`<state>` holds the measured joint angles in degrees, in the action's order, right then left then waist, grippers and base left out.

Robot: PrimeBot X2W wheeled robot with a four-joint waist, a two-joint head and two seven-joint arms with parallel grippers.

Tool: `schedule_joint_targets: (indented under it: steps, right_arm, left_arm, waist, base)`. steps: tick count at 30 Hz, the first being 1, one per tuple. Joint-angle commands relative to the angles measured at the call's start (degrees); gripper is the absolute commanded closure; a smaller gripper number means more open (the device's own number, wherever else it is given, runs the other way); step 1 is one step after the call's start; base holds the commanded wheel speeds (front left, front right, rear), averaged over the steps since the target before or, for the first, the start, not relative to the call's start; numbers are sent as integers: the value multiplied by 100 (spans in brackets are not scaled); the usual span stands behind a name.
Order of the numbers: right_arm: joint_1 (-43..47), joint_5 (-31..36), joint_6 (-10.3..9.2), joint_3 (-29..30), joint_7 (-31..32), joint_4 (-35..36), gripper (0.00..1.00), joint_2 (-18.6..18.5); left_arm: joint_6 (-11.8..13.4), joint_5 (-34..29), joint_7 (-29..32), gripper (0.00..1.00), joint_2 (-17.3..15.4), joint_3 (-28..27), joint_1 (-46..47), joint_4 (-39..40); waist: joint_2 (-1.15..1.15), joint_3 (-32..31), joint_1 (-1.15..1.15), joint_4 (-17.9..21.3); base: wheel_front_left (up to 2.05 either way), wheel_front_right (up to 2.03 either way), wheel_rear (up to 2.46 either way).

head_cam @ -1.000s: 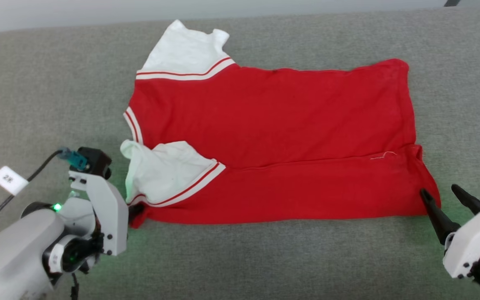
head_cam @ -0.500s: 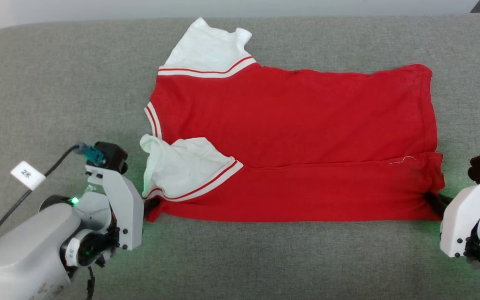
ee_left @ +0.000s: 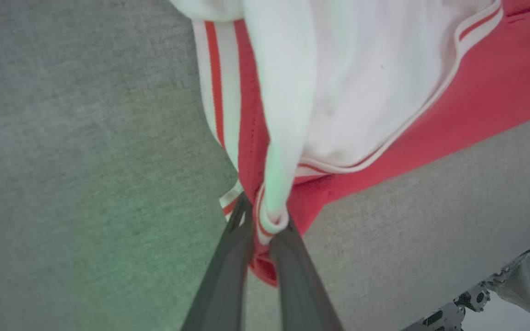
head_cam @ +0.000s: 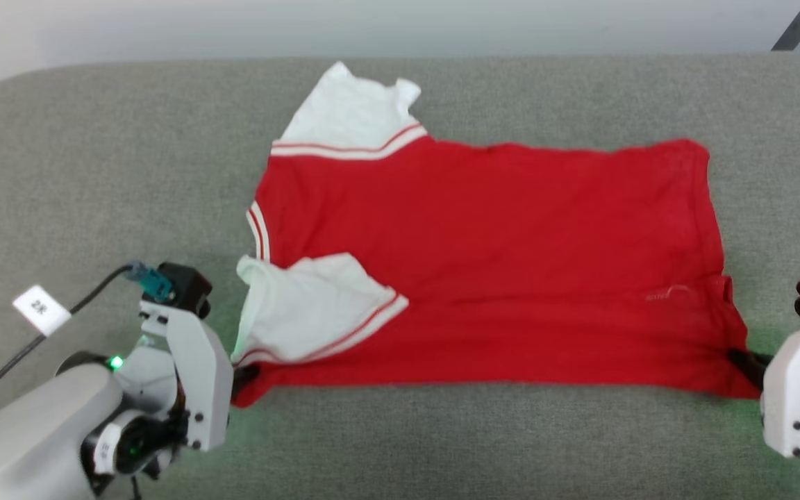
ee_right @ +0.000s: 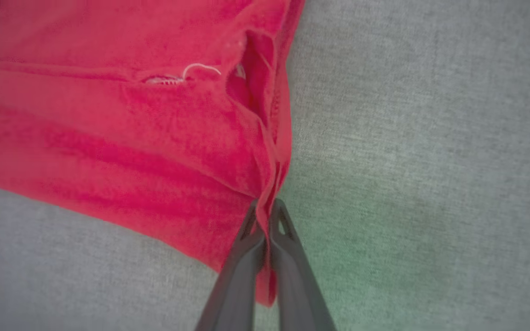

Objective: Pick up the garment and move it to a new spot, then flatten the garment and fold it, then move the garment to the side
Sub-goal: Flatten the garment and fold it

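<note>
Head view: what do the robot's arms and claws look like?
Both arms are pale grey-white shells with black joints. The left arm carries a green light, a black cable with a teal plug, and a white tag. The left claw and right claw each have two long, dark, tapering fingers.

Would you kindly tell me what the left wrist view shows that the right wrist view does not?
Left wrist view: the left claw shut on the garment at a corner beside its white sleeve and striped trim. Right wrist view: the right claw shut on a plain red hem corner, with a loose white thread nearby. Both: red cloth pinched in a claw over the grey padded surface.
</note>
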<state>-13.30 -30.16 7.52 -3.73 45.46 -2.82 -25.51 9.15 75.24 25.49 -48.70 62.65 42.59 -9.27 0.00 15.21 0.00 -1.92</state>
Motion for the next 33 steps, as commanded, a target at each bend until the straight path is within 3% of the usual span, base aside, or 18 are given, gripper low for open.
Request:
schedule_joint_targets:
  steps: [1,8,14,15,17,18,19,27,29,30,32,33]
  right_arm:
    - [138,-44,-6,64,83,89,100,-80]
    - [729,-261,-7,244,566,693,100,-340]
    - [1001,-132,-7,348,559,794,100,-218]
    - [1026,-98,-6,332,542,770,100,-197]
    - [1023,-72,-6,292,509,716,100,-139]
    - [997,-64,-6,259,494,699,100,-115]
    - [977,-111,-6,199,510,681,100,-94]
    - [777,-149,-6,-7,431,504,100,-79]
    - [738,-161,-6,-42,398,469,93,-90]
    - [704,-167,-6,-54,389,456,84,-92]
    - [642,-180,-6,-32,313,458,38,-70]
    - [643,-203,-6,-38,309,458,9,-59]
  left_arm:
    - [93,8,38,100,-115,27,-113,92]
    - [621,61,156,100,-480,81,-391,926]
    - [744,125,124,100,-455,174,-647,1130]
    - [741,105,104,67,-421,189,-655,1109]
    - [738,159,128,56,-357,214,-696,1035]
    - [743,147,142,38,-336,222,-689,989]
    - [762,165,141,0,-305,208,-686,927]
    - [909,156,371,0,-369,128,-400,893]
    - [992,102,473,0,-465,91,-265,1006]
    - [1044,85,516,0,-518,70,-194,1090]
    - [1166,84,575,0,-594,-16,-49,1269]
    - [1235,53,619,0,-651,-54,16,1350]
  waist:
    - [0,-80,0,-16]
    - [0,-222,0,-23]
    - [0,-258,0,0]
    - [0,-257,0,0]
    - [0,-258,0,4]
    - [0,-258,0,5]
    - [0,-258,0,8]
    - [0,-266,0,24]
    - [0,-275,0,32]
    - [0,-276,0,46]
    - [0,-264,0,72]
    - [0,-257,0,91]
  base:
    - [0,0,0]
    - [0,0,0]
    - [0,0,0]
    - [0,0,0]
    - [0,0,0]
    - [0,0,0]
    - [0,0,0]
    - [0,0,0]
    - [0,0,0]
    - [0,0,0]
    - [0,0,0]
    - [0,0,0]
